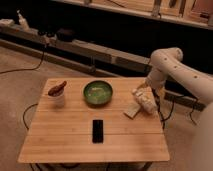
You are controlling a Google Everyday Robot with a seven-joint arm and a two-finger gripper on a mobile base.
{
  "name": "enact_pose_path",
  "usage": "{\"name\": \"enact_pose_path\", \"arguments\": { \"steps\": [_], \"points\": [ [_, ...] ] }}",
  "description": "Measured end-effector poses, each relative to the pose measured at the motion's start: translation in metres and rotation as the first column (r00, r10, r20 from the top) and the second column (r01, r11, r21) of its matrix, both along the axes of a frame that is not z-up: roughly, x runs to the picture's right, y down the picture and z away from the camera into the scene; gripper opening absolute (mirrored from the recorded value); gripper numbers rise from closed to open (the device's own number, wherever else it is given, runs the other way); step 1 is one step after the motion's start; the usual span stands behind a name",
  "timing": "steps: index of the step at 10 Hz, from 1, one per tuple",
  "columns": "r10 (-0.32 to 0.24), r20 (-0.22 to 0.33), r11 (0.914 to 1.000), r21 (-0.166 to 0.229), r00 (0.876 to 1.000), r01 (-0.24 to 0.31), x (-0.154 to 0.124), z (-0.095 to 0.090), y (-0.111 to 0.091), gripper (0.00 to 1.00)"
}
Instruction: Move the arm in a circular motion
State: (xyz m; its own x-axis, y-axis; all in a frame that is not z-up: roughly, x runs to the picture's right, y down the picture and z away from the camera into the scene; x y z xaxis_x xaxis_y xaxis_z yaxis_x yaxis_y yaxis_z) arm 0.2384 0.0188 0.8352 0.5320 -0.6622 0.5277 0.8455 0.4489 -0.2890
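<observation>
The arm point(172, 62) comes in from the right edge of the view, well to the right of the bowl point(97, 93). Its thick white tube, marked with small dark dots, climbs leftward to a rounded joint that stands higher than the bowl and behind it to the right. From that joint a shorter segment drops down and to the left, toward the right rear corner of the worktop point(65, 137).

The claw point(148, 88) is at the low end of that segment, to the right of the bowl and slightly behind it, over the worktop's right edge. How far it is open cannot be told, nor whether it has hold of anything.

The bowl is green, round and upright, and sits on the rear half of the wooden worktop, a little right of centre. A pale packet point(143, 100) lies to the right of the bowl, just below the claw; whether the two touch cannot be told. A flat pale slab point(131, 111) lies to the right of the bowl and in front of it, touching the packet's near end.

A white cup point(57, 96) stands to the left of the bowl, apart from it, with something reddish-brown sticking out of its top. A dark phone point(97, 130) lies flat straight in front of the bowl, well apart from it, its long side running front to back.

Behind the bowl, past the worktop, a long low ledge point(75, 46) crosses the view. A dark cable point(25, 67) trails over the floor to the bowl's rear left.
</observation>
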Motion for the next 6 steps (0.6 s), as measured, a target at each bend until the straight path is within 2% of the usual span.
{"name": "enact_pose_path", "arguments": {
  "steps": [1,3,4,6],
  "points": [
    [-0.040,0.024,0.9991,0.016,0.999,0.039,-0.020,0.019,-0.015,0.80],
    [-0.110,0.068,0.9929,0.052,0.992,0.107,-0.063,0.042,-0.041,0.80],
    [-0.157,0.097,0.9861,0.070,0.983,0.151,-0.092,0.047,-0.052,0.80],
    [-0.253,0.153,0.9652,0.108,0.955,0.238,-0.142,0.043,-0.061,0.80]
  ]
}}
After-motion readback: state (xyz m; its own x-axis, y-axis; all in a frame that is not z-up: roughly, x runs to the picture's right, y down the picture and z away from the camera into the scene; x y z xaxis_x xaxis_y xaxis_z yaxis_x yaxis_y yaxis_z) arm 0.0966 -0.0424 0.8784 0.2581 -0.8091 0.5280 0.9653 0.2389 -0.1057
